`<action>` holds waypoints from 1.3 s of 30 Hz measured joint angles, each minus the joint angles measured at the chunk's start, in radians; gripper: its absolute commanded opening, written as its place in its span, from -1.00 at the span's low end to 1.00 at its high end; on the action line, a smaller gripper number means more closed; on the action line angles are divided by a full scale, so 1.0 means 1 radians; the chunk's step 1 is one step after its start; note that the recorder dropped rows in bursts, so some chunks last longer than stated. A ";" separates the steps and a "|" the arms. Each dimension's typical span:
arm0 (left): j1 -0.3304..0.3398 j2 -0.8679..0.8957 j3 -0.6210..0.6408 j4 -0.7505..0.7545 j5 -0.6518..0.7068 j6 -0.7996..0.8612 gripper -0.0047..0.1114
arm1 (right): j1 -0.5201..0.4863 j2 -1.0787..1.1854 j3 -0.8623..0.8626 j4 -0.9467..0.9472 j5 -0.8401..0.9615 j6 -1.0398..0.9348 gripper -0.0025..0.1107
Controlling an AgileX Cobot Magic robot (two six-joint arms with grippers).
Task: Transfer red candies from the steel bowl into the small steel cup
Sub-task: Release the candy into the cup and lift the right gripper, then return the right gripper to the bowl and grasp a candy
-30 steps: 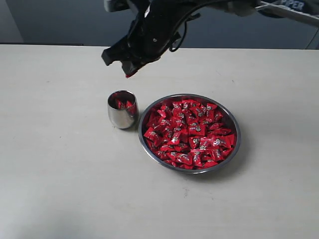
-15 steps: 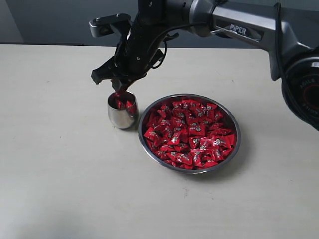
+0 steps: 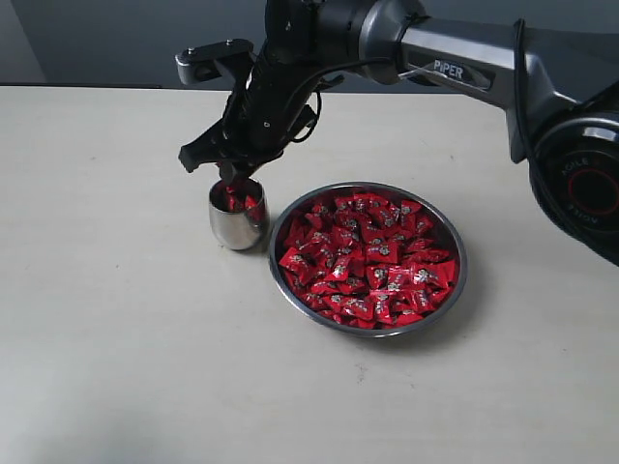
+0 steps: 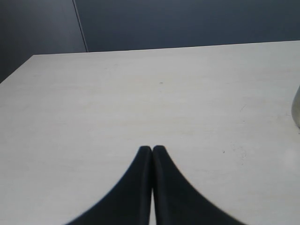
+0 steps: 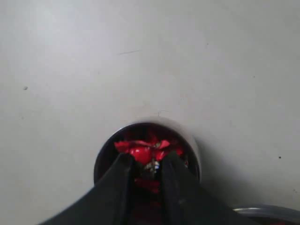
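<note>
The small steel cup (image 3: 237, 220) stands just left of the steel bowl (image 3: 458, 277), which is heaped with red candies (image 3: 372, 256). A few red candies lie inside the cup. My right gripper (image 3: 232, 178) reaches across and hangs right over the cup's mouth. In the right wrist view its fingers (image 5: 123, 165) pinch a red candy (image 5: 142, 153) just above the cup's rim (image 5: 193, 143), with more red wrappers below. My left gripper (image 4: 152, 149) is shut with nothing in it, high over bare table, and is out of the exterior view.
The pale table (image 3: 116, 338) runs wide on all sides of cup and bowl. The right arm (image 3: 455, 68) stretches from the right edge across the back. A sliver of the cup (image 4: 296, 110) shows at the edge of the left wrist view.
The right gripper came down and left with a red candy, from above the table to the cup's mouth. Over the last half second it has barely moved.
</note>
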 measured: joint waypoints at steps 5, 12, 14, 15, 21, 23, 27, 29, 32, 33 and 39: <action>0.000 0.000 0.000 0.000 0.000 0.000 -0.91 | 0.000 0.000 0.000 -0.009 -0.002 0.000 -0.97; 0.000 0.000 0.000 0.000 0.000 0.000 -0.91 | 0.000 0.000 0.000 -0.018 0.032 0.000 -0.52; 0.000 0.000 0.000 0.000 0.000 0.000 -0.91 | 0.000 0.000 0.000 -0.022 0.036 0.000 -0.39; 0.000 0.000 0.000 0.000 0.000 0.000 -0.91 | 0.000 0.000 0.000 -0.023 0.038 0.000 -0.35; 0.000 0.000 0.000 0.000 0.000 0.000 -0.91 | 0.000 0.000 0.000 -0.026 0.041 0.000 -0.33; 0.000 0.000 0.000 0.000 0.000 0.000 -0.91 | 0.000 0.000 0.000 -0.026 0.041 0.000 -0.33; 0.000 0.000 0.000 0.000 0.000 0.000 -0.91 | 0.001 0.000 0.000 -0.026 0.048 0.000 -0.33; 0.000 0.000 0.000 0.000 0.000 0.000 -0.91 | 0.001 -0.002 0.000 -0.034 0.065 0.000 -0.33; 0.000 0.000 0.000 0.000 0.000 0.000 -0.91 | 0.001 -0.038 0.000 -0.071 0.079 0.002 -0.33; 0.000 0.000 0.000 0.000 0.000 0.000 -0.91 | 0.001 -0.060 0.000 -0.075 0.088 0.002 -0.33; 0.000 0.000 0.000 0.000 0.000 0.000 -0.91 | -0.038 -0.165 0.064 -0.086 0.045 0.049 -0.33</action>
